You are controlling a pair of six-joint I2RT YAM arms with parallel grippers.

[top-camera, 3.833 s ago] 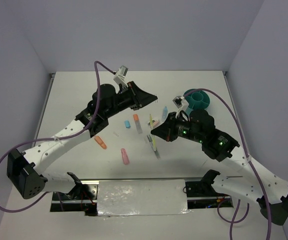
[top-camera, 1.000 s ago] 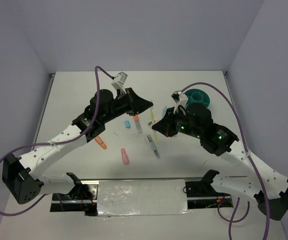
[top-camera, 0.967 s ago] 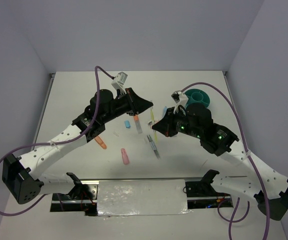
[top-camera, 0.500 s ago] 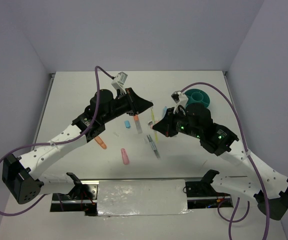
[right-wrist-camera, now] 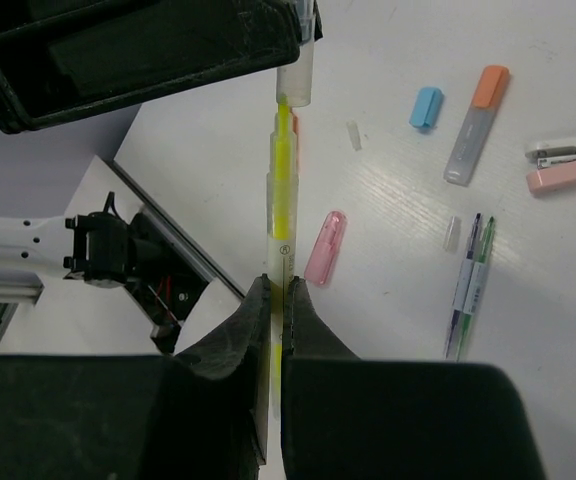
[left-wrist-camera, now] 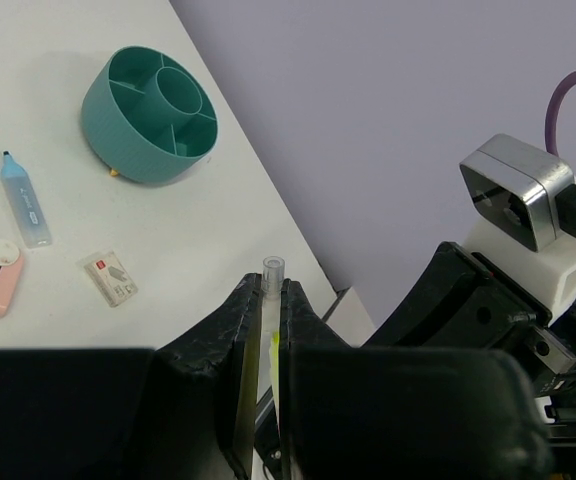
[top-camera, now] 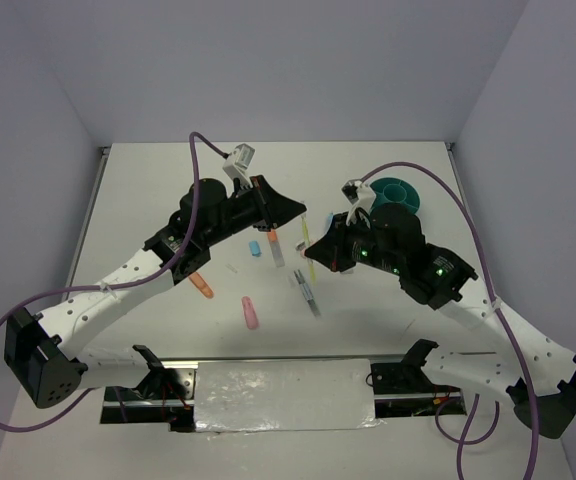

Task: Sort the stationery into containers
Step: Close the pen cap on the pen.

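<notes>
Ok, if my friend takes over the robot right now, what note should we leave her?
Right gripper: jaws shut on the yellow pen, held in the air.
Left gripper: jaws shut on the clear cap on that pen's end.
Teal organiser: visible compartments look empty, nothing sorted yet.
Left to do: this pen, plus the orange highlighter, pink highlighter, blue highlighter and other bits loose on the table.
</notes>
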